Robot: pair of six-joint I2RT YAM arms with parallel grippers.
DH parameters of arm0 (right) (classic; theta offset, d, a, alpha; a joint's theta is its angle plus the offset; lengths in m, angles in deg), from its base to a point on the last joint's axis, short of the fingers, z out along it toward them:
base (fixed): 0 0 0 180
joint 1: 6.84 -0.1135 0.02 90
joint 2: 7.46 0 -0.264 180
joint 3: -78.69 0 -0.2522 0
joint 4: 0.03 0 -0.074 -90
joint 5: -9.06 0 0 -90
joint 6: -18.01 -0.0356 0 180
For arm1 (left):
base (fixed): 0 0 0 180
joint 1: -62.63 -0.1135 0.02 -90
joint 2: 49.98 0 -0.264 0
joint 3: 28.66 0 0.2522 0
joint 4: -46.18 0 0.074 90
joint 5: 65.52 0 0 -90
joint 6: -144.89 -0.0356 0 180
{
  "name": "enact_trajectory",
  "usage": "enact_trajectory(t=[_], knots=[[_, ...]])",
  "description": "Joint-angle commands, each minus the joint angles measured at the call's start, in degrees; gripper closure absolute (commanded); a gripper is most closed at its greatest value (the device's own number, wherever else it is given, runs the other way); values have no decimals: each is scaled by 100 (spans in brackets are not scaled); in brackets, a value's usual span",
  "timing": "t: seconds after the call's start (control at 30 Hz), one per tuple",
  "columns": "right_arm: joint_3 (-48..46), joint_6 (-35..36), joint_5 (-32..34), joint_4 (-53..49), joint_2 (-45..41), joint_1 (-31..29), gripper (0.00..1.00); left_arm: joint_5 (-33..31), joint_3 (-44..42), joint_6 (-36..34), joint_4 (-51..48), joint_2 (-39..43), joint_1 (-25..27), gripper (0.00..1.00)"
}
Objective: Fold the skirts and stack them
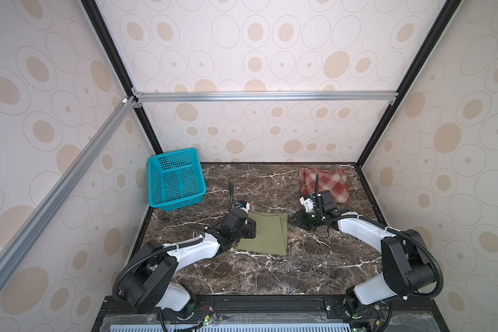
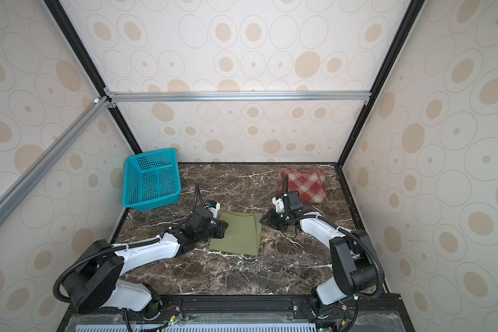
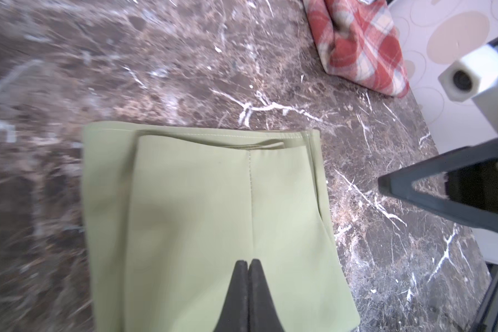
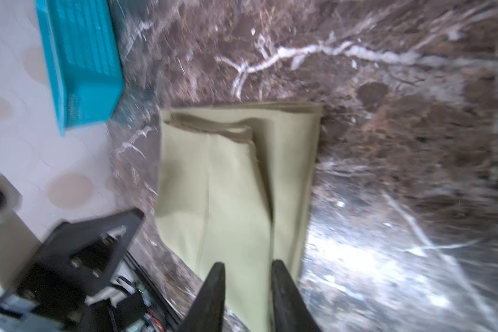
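— Olive-green skirt (image 1: pixel 266 235): position and condition, please.

— It lies folded to a flat rectangle mid-worktop (image 1: pixel 256 276), between the two arms. Both wrist views show several layers at one edge, not quite flush. The plaid skirt (image 1: pixel 328 184) sits folded at the far right corner, well apart. The teal basket (image 1: pixel 158 184) stands far left, not involved.

— Fingers?

— The left fingers (image 3: pixel 247 273) are together, with nothing visible between them. Their tips are low over the green cloth near its left side; whether they press it I cannot tell. The right fingers (image 1: pixel 293 220) stand apart at the skirt's far right corner, gripping nothing.

— Handling assessment?

— This is judged, not tested. The green fabric looks thin, light, limp and smooth, so the layers will likely slide over one another. The fold may open if it is lifted by one corner. I recommend taking hold through all layers at two edge points, one per arm, and carrying it low. The plaid looks thick and soft, with more surface grip. It should make a steady base for the stack, though its bulk would need wider-set fingers.
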Motion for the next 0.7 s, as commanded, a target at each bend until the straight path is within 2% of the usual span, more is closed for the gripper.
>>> enact_trajectory(t=[0.0,0.1,0.23,0.4,0.67], knots=[[-290,114,-272,-89,-99,49,57,512,348,-143,709,-392,151,100],[-459,32,-370,10,-74,50,49,650,606,-131,811,-873,289,100],[-712,-157,-463,235,-124,54,45,954,739,15,1230,-1364,442,100],[-958,-393,-622,616,-24,40,43,1232,832,193,1514,-1828,569,100],[-1083,-652,-621,1073,306,-179,43,1320,930,313,1617,-2192,699,100]])
